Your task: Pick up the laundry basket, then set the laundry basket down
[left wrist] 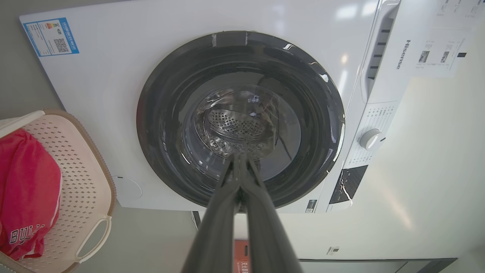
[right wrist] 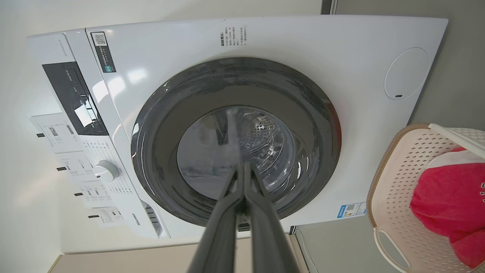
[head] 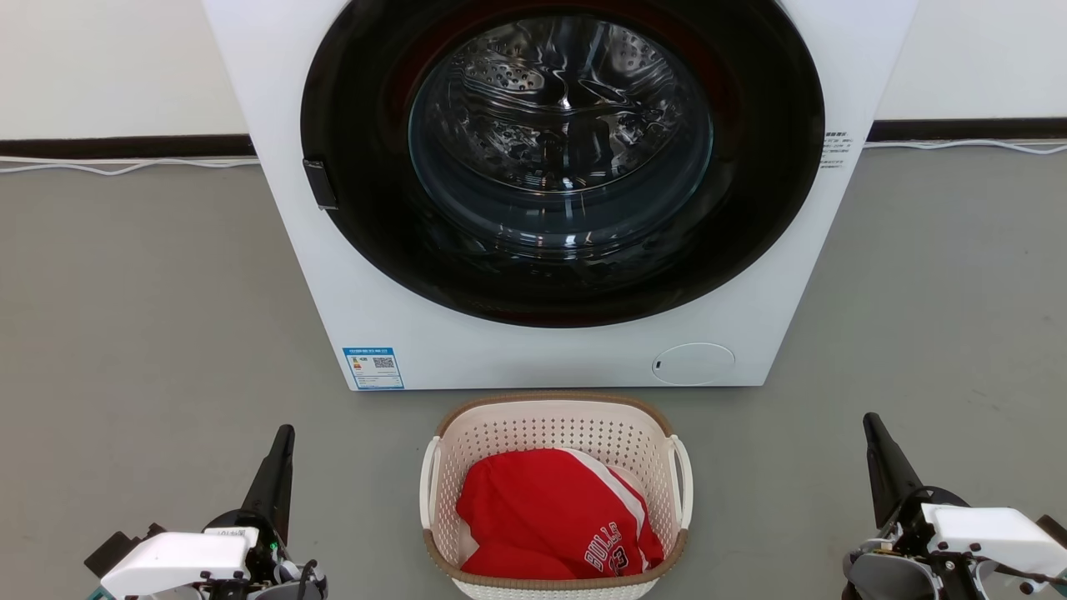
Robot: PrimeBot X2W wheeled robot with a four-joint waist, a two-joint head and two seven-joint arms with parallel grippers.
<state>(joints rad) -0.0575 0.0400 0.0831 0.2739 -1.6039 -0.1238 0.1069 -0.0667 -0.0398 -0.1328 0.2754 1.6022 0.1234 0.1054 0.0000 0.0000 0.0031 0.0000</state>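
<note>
Between the two sets of jaws there's the laundry basket [head: 554, 433], cream-white and peppered with rows of small holes, its rim a brown woven-look band and its loop handles [head: 429, 483] white, and inside it a bright red garment [head: 542, 508] with white trim and white lettering. Beyond the jaw tips the washer [head: 350, 292] is glossy white, with a black door ring [head: 358, 167] around a silvery perforated drum [head: 558, 108] and a blue-and-white label [head: 373, 367]. The jaws themselves are dark, near black, on white wrist housings [head: 171, 558], over a plain grey floor [head: 125, 333].
</note>
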